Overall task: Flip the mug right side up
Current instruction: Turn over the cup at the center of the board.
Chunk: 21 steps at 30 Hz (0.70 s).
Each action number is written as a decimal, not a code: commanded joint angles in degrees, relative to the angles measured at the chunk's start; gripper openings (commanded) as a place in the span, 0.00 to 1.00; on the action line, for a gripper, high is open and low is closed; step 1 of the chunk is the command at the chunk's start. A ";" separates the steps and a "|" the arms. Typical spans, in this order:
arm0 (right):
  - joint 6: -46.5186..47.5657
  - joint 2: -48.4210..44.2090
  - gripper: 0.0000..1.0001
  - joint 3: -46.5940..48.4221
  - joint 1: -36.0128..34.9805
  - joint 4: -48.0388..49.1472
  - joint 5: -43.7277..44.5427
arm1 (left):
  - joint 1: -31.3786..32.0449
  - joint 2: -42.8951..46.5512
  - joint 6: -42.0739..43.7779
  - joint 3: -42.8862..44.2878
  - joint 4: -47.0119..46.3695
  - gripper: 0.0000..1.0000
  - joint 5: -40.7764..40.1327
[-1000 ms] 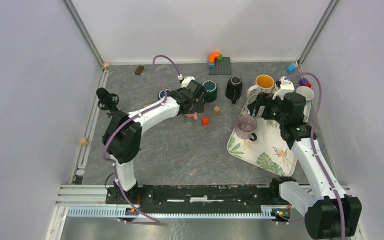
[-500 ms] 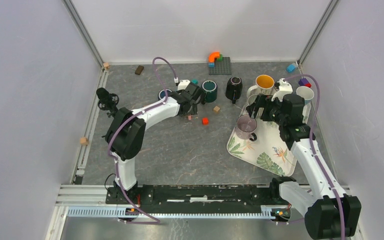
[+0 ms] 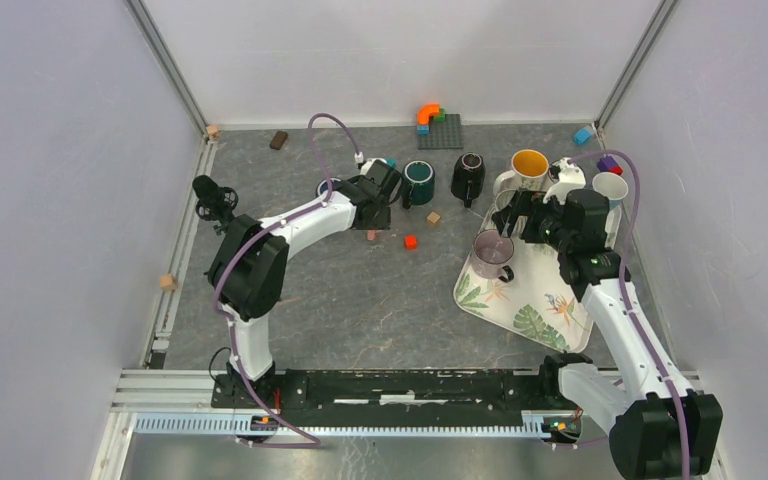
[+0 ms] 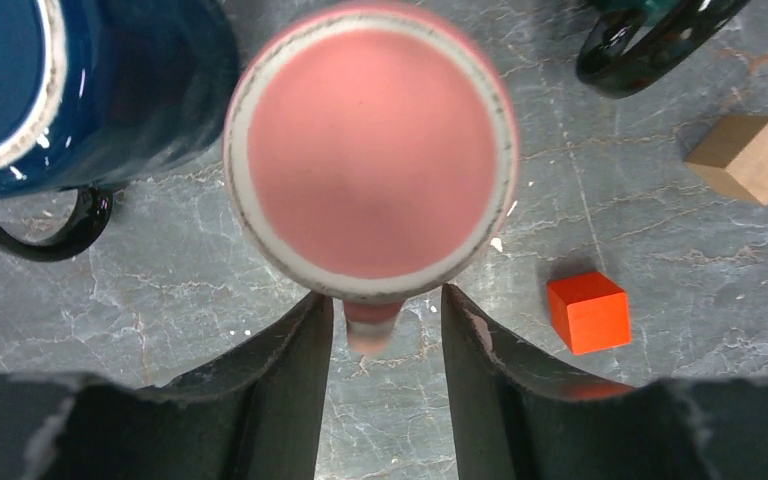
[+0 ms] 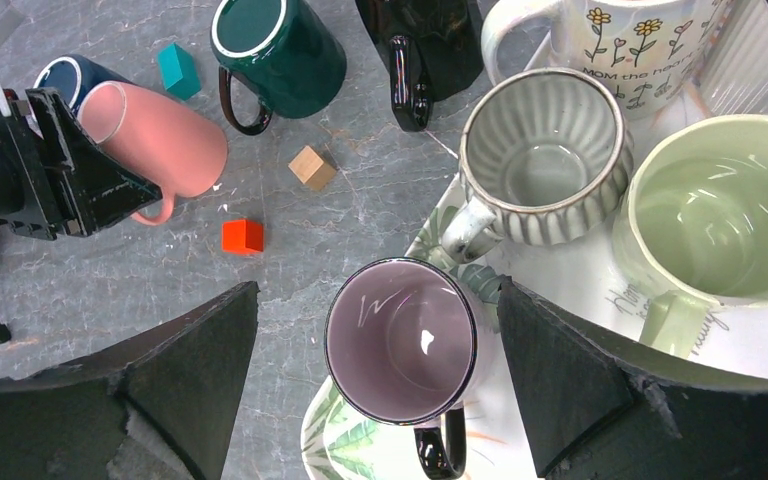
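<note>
A pink mug (image 4: 370,150) stands upside down on the grey table, its flat base facing my left wrist camera. From above only a bit of the pink mug (image 3: 371,235) shows under the arm. My left gripper (image 4: 385,300) straddles the mug's handle (image 4: 372,325). Its jaws are narrowed, the left finger close to the handle and a gap still showing on the right. In the right wrist view the pink mug (image 5: 165,140) sits against the left gripper (image 5: 110,190). My right gripper (image 5: 378,290) stands wide open above a purple mug (image 5: 400,340), holding nothing.
A blue mug (image 4: 20,80) touches the pink one on its left. A dark green mug (image 3: 419,182), a black mug (image 3: 468,177), an orange cube (image 4: 588,312) and a wooden cube (image 4: 750,157) lie close by. The leaf-print tray (image 3: 530,320) carries several upright mugs.
The left gripper's jaws have narrowed from wide open to close around the pink mug's handle, and the gripper has settled over the mug. The right gripper shifted slightly left.
</note>
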<state>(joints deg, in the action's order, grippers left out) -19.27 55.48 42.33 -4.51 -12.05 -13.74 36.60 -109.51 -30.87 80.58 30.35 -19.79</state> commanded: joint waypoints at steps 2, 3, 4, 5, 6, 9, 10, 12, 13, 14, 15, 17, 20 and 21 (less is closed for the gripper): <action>-0.16 -1.10 0.94 -0.57 -0.41 2.20 -0.20 | -0.04 -0.69 6.63 4.15 -1.32 0.48 0.33; -0.22 -1.07 0.94 -0.73 -0.39 2.30 -0.16 | -0.03 -0.72 6.98 4.29 -1.05 0.47 -0.18; -0.17 -1.03 0.94 -0.91 -0.39 2.30 -0.16 | -0.08 -0.71 7.35 4.41 -0.91 0.47 -0.49; -0.22 -1.08 0.94 -1.03 -0.40 2.43 -0.27 | -0.01 -0.73 7.56 4.49 -0.92 0.47 -0.68; -0.32 -1.00 0.94 -1.26 -0.38 2.65 -0.38 | 0.01 -0.84 7.67 4.43 -0.83 0.46 -0.97; -0.59 -0.90 0.94 -1.54 -0.37 2.90 -0.76 | -0.07 -1.30 7.84 4.88 -0.26 0.46 -1.65; -0.66 -0.90 0.94 -1.63 -0.39 3.03 -0.85 | -0.02 -1.41 7.85 4.77 -0.24 0.46 -1.82; -0.61 -0.86 0.94 -1.71 -0.40 3.05 -0.73 | 0.00 -1.65 7.89 4.69 -0.29 0.46 -2.21; -0.63 -0.90 0.94 -1.71 -0.40 3.05 -0.72 | -0.10 -1.68 7.89 4.70 -0.37 0.45 -2.35; -0.61 -0.87 0.94 -1.81 -0.36 3.03 -0.76 | -0.12 -1.80 8.01 4.79 -0.46 0.45 -2.37; -0.65 -0.86 0.94 -1.81 -0.34 2.99 -0.70 | -0.08 -2.00 8.10 4.89 -0.59 0.45 -2.36; -0.62 -0.90 0.94 -1.90 -0.38 3.09 -0.69 | -0.12 -2.31 8.28 5.12 -0.58 0.44 -2.44; -0.62 -0.81 0.94 -2.06 -0.39 3.11 -0.69 | -0.12 -2.64 8.55 5.26 -0.64 0.43 -2.62; -0.60 -0.81 0.94 -2.07 -0.35 3.09 -0.68 | -0.09 -2.72 8.67 5.23 -0.81 0.41 -2.62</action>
<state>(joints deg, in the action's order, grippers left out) -19.70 55.29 40.45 -4.51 -11.20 -13.98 36.60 -111.15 -25.50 83.66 30.72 -20.93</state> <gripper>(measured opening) 0.941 0.432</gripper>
